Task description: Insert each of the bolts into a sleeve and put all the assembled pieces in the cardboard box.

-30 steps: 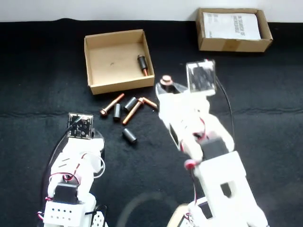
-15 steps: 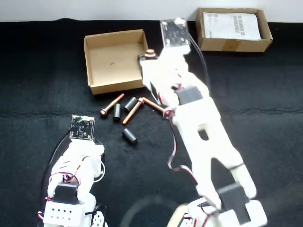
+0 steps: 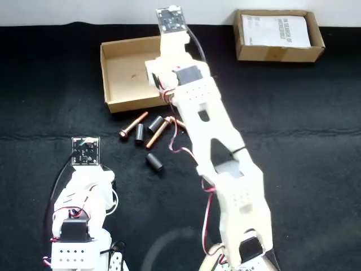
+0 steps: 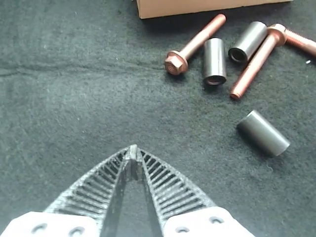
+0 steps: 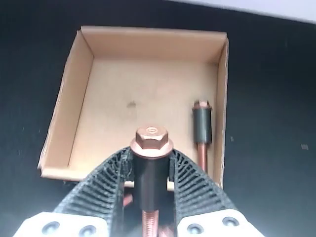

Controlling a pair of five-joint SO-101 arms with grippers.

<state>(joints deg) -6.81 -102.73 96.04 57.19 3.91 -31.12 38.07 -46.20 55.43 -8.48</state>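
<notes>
Status for you: your right gripper (image 5: pixel 148 163) has its jaws pinching an assembled piece (image 5: pixel 149 185), a copper bolt through a dark sleeve, with the hex head poking out past the tips. Your right arm (image 3: pixel 197 113) stretches across the right side of the cardboard box (image 3: pixel 121 73), and the held piece sits over the box. It's held well above the tabletop. A finished piece (image 5: pixel 201 129) lies inside along the right wall, shank end toward the near side.

Your left gripper (image 4: pixel 132 152) has its jaws pressed together with nothing between them. It hangs over bare tabletop (image 4: pixel 64 98) at near left, well apart from the loose parts.

Loose parts sit on the tabletop just near of the box:
- left bolt (image 4: pixel 195 44), with left sleeve (image 4: pixel 215 61) just beside it
- second sleeve (image 4: pixel 248 42), right next to middle bolt (image 4: pixel 256 61)
- third bolt (image 4: pixel 301 42), threaded end against the middle bolt's head
- lone sleeve (image 4: pixel 262 133), nearer to you and apart from the cluster

A smaller box (image 3: pixel 271 53) holding papers sits at far right.
</notes>
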